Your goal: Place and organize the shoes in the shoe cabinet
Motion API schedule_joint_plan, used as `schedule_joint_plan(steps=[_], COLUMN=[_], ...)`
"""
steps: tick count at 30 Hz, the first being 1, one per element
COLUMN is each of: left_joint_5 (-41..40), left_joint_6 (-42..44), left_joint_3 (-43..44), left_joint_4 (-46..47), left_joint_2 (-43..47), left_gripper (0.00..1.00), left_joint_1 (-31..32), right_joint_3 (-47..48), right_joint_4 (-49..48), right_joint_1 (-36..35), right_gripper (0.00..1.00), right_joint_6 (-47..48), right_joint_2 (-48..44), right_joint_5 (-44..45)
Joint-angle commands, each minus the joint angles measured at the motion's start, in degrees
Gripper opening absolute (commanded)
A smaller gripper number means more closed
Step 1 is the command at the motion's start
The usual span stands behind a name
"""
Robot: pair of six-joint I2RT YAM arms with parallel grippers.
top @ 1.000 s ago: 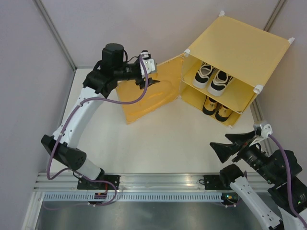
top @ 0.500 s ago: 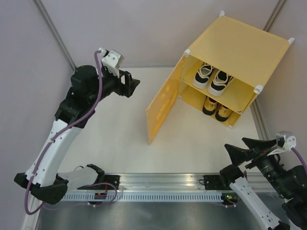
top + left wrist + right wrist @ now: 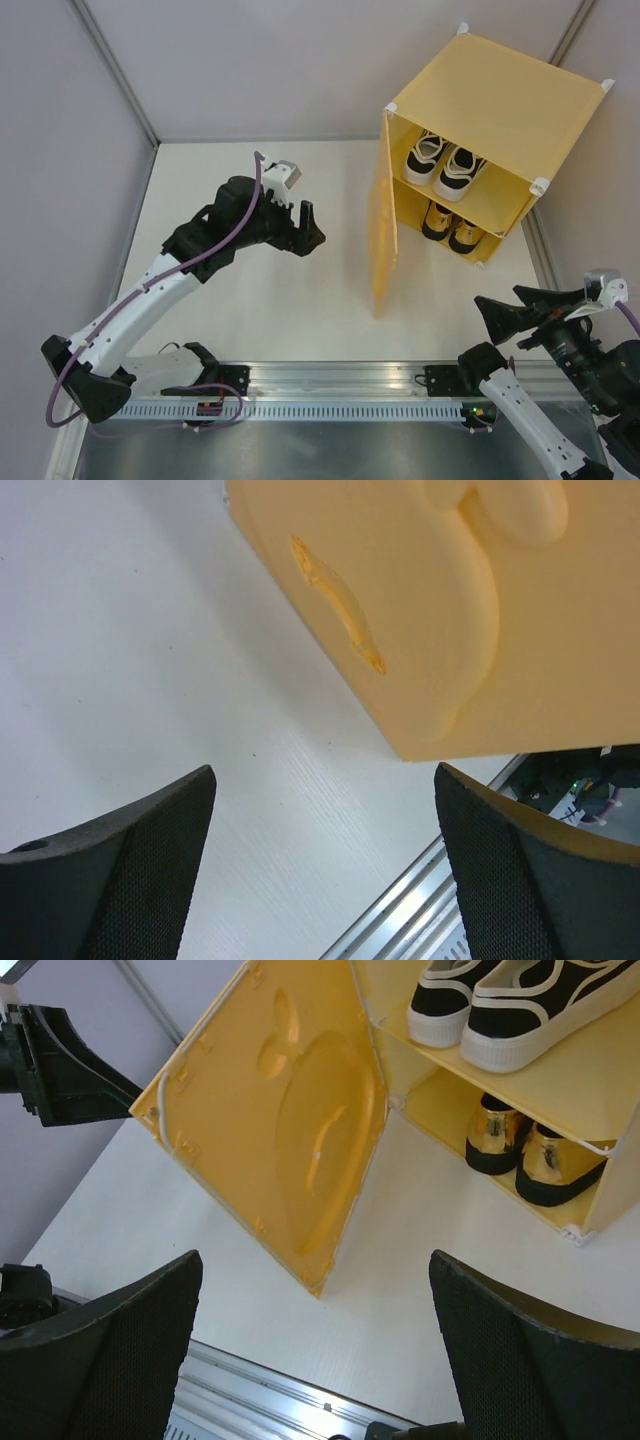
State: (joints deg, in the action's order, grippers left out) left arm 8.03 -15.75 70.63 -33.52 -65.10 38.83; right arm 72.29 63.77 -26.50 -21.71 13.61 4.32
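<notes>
Since a second ago we log the door (image 3: 383, 230) swung from wide open to about half shut, and the left gripper (image 3: 310, 228) drawn back over the table (image 3: 270, 300), apart from the door.

Item: shoe cabinet (image 3: 490, 90), far right of the table. White sneakers (image 3: 445, 165) sit on the upper shelf and gold loafers (image 3: 450, 228) below; all four are stowed.

Left jaws are spread and empty. The right gripper (image 3: 497, 298) is spread and empty by the near edge.

Step in hand, we judge: closing the door. The next move calls for a push on its outer face until it sits flush.

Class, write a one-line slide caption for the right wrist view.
Black-and-white sneakers sit above gold loafers in the yellow cabinet, door standing open.
</notes>
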Motion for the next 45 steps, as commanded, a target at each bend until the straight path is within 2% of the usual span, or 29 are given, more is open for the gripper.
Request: schedule_joint_plan(steps=[1, 4, 8, 15, 18, 22, 25, 29, 30, 33, 37, 45], left_joint_5=[-0.39, -0.73, -7.04, -14.0, -16.29, -19.71, -23.4, -28.23, -28.86, -31.23, -32.11, -33.96], left_joint_6=[-4.38, -4.56, -3.85, -2.36, -1.92, -2.09, -2.36, -2.09, -2.09, -2.35, -2.45, -4.64], left_joint_3=[-0.84, -2.42, -5.59, -11.73, -14.54, -17.27, -20.26, -24.48, -26.32, -27.12, -28.35, -32.13], left_joint_4=[0.82, 0.73, -1.1, -7.08, -8.58, -9.99, -9.2, -6.39, -5.6, -4.89, -2.96, -0.23], left_joint_2=[0.5, 1.55, 4.98, 11.57, 15.0, 20.18, 25.01, 29.32, 30.55, 32.13, 35.38, 42.33], left_gripper=[0.93, 0.99, 1.0, 1.0, 1.0, 1.0, 1.0, 1.0, 1.0, 1.0, 1.0, 1.0], left_joint_1=[1.07, 1.16, 1.07, 1.07, 1.07, 0.99, 0.9, 0.9, 0.9, 0.9, 0.9, 0.9], right_joint_3=[1.79, 4.6, 7.95, 13.4, 11.57, 7.53, 5.41, 3.47, 2.77, 0.76, -2.32, -6.9], right_joint_4=[-0.31, 1.18, -0.12, -2.16, -4.78, -12.59, -16.73, -20.78, -21.57, -25.0, -31.14, -38.19], right_joint_1=[-0.22, -0.22, -0.13, -0.13, -0.13, -0.13, -0.22, -0.13, -0.22, -0.13, 1.36, 9.7], right_gripper=[0.98, 0.98, 0.98, 0.98, 0.98, 0.98, 0.98, 0.98, 0.98, 0.98, 0.98, 0.98], right_joint_6=[0.7, 1.32, 1.85, 3.87, 4.05, 3.61, 4.92, 7.91, 9.13, 11.16, 11.96, 12.31], right_joint_2=[4.14, 8.09, 11.61, 21.45, 25.5, 28.93, 31.83, 35.78, 37.09, 39.03, 41.49, 44.93], right_joint_5=[-4.14, -4.05, -4.14, -18.54, -22.59, -21.28, -15.23, -0.75, 5.29, 14.8, 21.51, 23.98])
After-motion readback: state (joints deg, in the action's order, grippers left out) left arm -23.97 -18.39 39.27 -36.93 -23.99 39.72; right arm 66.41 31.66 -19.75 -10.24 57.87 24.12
